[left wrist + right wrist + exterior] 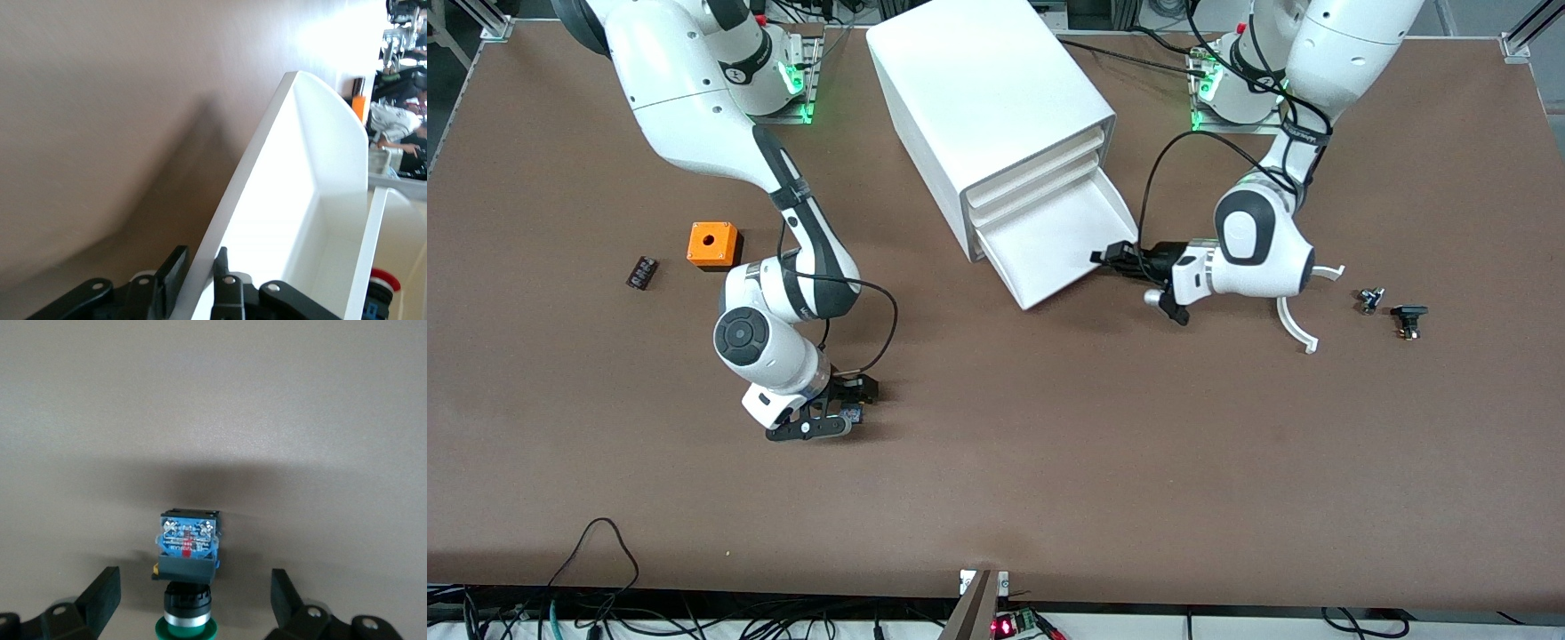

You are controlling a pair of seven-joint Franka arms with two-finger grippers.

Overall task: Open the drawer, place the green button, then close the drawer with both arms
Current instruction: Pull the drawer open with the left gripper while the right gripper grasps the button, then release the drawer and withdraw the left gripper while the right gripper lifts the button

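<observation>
The white cabinet (987, 89) stands at the middle of the table with its lowest drawer (1049, 240) pulled partly out. My left gripper (1107, 258) is at the drawer's corner toward the left arm's end, shut on the drawer's thin white front wall; in the left wrist view the gripper (197, 270) has one finger outside and one inside the tray. The button (188, 547), green cap and blue-grey body, lies on its side on the table. My right gripper (195, 593) sits low around it, open, with both fingers (107, 593) clear of it. In the front view the right gripper (852, 407) mostly hides the button.
An orange cube with a hole (713, 244) and a small black part (641, 272) lie toward the right arm's end. Curved white pieces (1294, 322) and two small dark switches (1371, 300) (1408, 318) lie toward the left arm's end. Bare brown table (1049, 462) stretches nearer the front camera.
</observation>
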